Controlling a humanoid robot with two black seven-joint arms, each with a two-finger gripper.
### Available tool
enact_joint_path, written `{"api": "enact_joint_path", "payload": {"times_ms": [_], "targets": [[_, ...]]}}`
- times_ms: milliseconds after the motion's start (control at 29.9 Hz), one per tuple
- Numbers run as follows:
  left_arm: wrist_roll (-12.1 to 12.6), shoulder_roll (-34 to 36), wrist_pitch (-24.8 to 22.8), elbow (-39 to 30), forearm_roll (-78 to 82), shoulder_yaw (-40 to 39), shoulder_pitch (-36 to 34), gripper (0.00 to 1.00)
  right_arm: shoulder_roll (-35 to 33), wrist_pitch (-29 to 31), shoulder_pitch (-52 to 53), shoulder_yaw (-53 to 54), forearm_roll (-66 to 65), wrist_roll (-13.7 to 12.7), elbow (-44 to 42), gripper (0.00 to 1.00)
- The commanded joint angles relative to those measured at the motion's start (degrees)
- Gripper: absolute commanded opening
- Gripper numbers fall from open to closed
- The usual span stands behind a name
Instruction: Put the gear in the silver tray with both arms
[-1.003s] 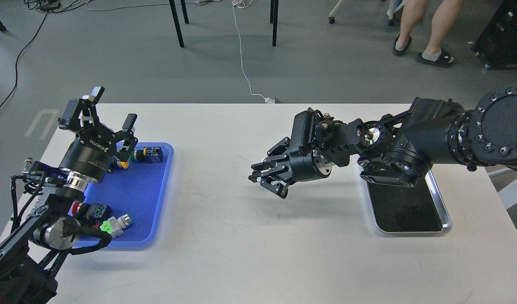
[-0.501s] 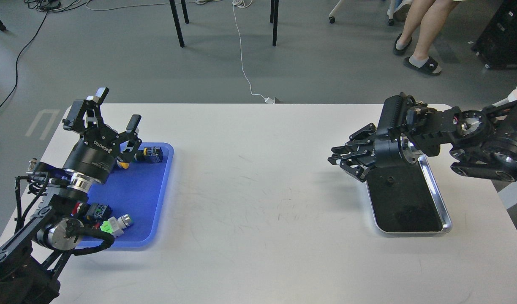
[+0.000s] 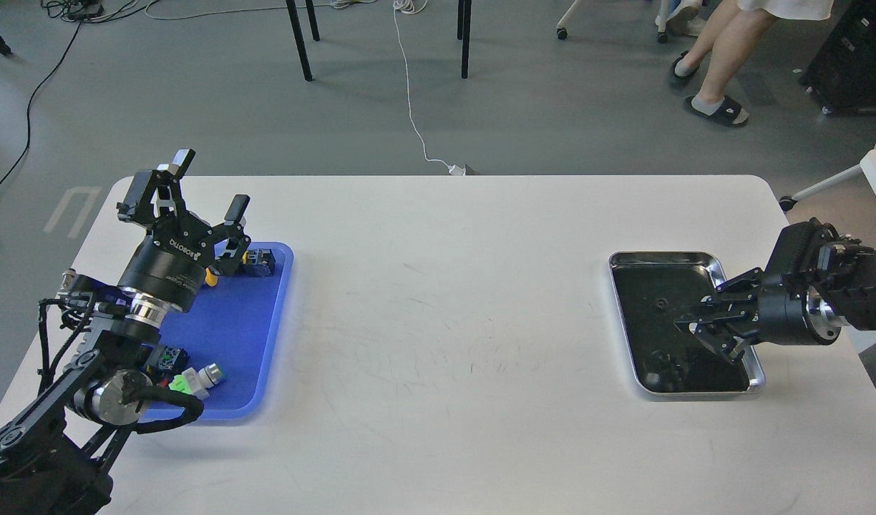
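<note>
The silver tray [image 3: 738, 275] lies at the table's right side, with a dark mirror-like floor. A small dark round piece [image 3: 658, 303] rests on the floor in the tray's far half. My right gripper [image 3: 706, 329] comes in from the right edge and hovers over the tray's right half, fingers nearly closed on a small part, likely the gear. My left gripper [image 3: 205, 187] is open and empty, raised above the far-left end of the blue tray [image 3: 252, 343].
The blue tray holds several small switch parts: a black and yellow one [image 3: 259, 261] at the far end, and a green and white one [image 3: 195, 380] near the front. A person's legs [image 3: 717, 64] stand on the floor beyond the table.
My right arm has drawn back to the right, from the table's middle to over the silver tray's right half. My left gripper has shifted slightly right and stays open.
</note>
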Motion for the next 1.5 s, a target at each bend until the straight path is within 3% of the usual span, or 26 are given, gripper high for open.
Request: {"api": "enact_joint_path", "payload": {"times_ms": [0,535,836,969,1070,1237,1471], "targets": [[0.0,0.02,-0.08,-0.02,0.04,0.03,0.01,0.98,-0.51,-0.09,-1.75,0.98,0.12,0.0,-0.41,0.16],[0.0,0.11,-0.35,-0.37,0.04,-0.06,0.01,0.98,1.52,-0.09,-6.5,2.13,0.39,0.0,-4.63,0.22],[0.0,0.37,-0.35,-0.37,0.04,-0.06,0.01,0.98,1.96,-0.27,-6.67,2.48,0.91,0.0,-4.54,0.47],[0.0,0.38,-0.35,-0.98,0.04,-0.15,0.1,0.98,1.61,-0.27,-6.67,3.88,0.91,0.0,-4.36,0.72],[0.0,0.38,-0.35,-0.98,0.04,-0.24,0.27,0.98,0.9,-0.35,-6.32,6.51,1.0,0.0,-3.84,0.84],[0.0,0.29,-0.35,-0.98,0.04,-0.15,0.36,0.98,-1.99,-0.27,-6.49,17.57,5.55,0.0,-1.38,0.93],[0.0,-0.24,-0.35,-0.98,-0.04,-0.24,0.45,0.98,-2.44,-0.18,-13.16,36.55,31.45,0.0,4.07,0.93]]}}
